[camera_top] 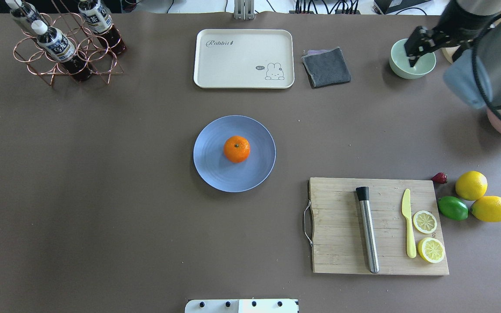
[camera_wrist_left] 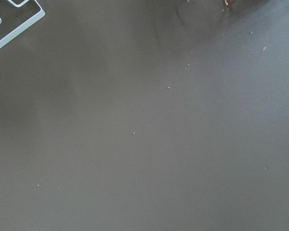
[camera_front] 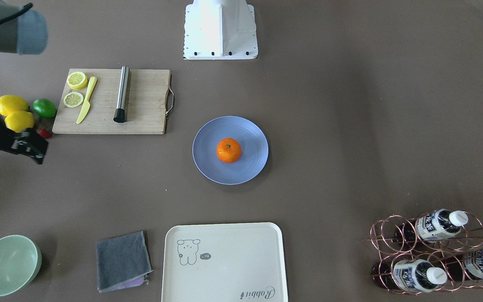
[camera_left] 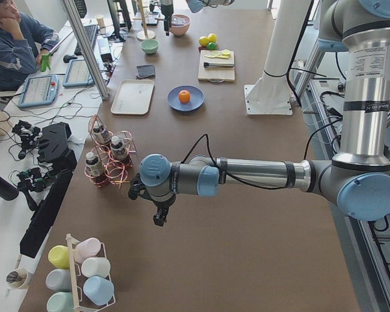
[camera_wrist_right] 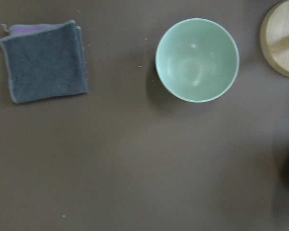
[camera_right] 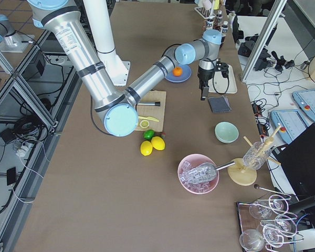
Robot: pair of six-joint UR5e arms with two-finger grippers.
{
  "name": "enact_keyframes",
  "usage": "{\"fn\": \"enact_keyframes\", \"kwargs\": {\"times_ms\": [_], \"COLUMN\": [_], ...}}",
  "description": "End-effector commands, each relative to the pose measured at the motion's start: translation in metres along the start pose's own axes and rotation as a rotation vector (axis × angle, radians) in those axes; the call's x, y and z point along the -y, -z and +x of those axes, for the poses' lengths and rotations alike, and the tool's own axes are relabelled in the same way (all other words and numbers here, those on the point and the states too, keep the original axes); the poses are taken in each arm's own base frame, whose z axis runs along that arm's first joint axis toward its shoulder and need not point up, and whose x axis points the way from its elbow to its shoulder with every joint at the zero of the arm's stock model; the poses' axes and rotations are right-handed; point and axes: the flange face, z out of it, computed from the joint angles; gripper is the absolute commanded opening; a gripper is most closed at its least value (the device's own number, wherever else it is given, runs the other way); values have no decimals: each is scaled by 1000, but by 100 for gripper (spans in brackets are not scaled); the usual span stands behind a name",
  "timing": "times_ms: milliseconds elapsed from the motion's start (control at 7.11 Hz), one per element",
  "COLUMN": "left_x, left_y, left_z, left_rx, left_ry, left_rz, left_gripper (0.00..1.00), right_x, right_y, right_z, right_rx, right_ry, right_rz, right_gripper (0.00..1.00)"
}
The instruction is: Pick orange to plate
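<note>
The orange (camera_top: 236,149) sat on the plate (camera_top: 211,169), a little far of its centre, stem dot up, touching nothing else. The plate lay in the middle of the table, well apart from the cutting board (camera_top: 342,226) to its near right and the cream tray (camera_top: 215,74) on its far side. By my reading the placing was done, and the step in hand was getting clear without spoiling it.

My right gripper (camera_top: 413,54) hung high over the far right of the table, above the mint-green bowl (camera_wrist_right: 183,86) and just right of the grey cloth (camera_wrist_right: 45,60). I saw nothing in its jaws, but I could not tell how wide they stood. My left gripper (camera_left: 159,218) hung over bare table at the left end, near the bottle rack (camera_left: 110,159). It showed in only 1 side view, so I could not tell its jaws either.

To finish well, I judged that both arms should keep their height and stay away from the plate. A round fruit on a shallow plate could roll at a knock to the rim or the table. The right arm should travel over open table rather than drop toward the bowl or cloth. The left arm had the bottle rack and the cup rack to mind.
</note>
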Motion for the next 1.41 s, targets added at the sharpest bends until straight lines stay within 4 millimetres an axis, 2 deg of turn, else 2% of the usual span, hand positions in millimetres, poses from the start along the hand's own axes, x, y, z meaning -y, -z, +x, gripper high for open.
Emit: {"fn": "enact_keyframes", "kwargs": {"times_ms": [0, 141, 281, 422, 703, 844, 984, 1266], "left_x": [-1, -1, 0, 0, -2, -2, -2, -2], "left_y": [0, -1, 0, 0, -1, -1, -1, 1], "left_z": [0, -1, 0, 0, 0, 0, 0, 1], "left_rx": [0, 0, 0, 0, -2, -2, -1, 0], "left_ry": [1, 2, 1, 1, 1, 1, 0, -5], "left_rz": [-1, -2, -1, -1, -1, -1, 0, 6], "left_gripper": [98, 98, 98, 98, 98, 98, 98, 98], "right_x": [-48, -70, -94, -105, -122, -129, -144, -147], "right_y": [-11, -17, -34, -36, -71, -95, -109, -107], "right_z": [169, 221, 252, 268, 296, 314, 325, 328], "right_rx": [13, 20, 22, 17, 17, 20, 19, 24], "right_ry": [143, 155, 97, 62, -29, -61, -59, -65], "right_rz": [-50, -66, -101, -108, -182, -212, -208, -199], "right_gripper": [100, 100, 100, 100, 100, 100, 100, 100]}}
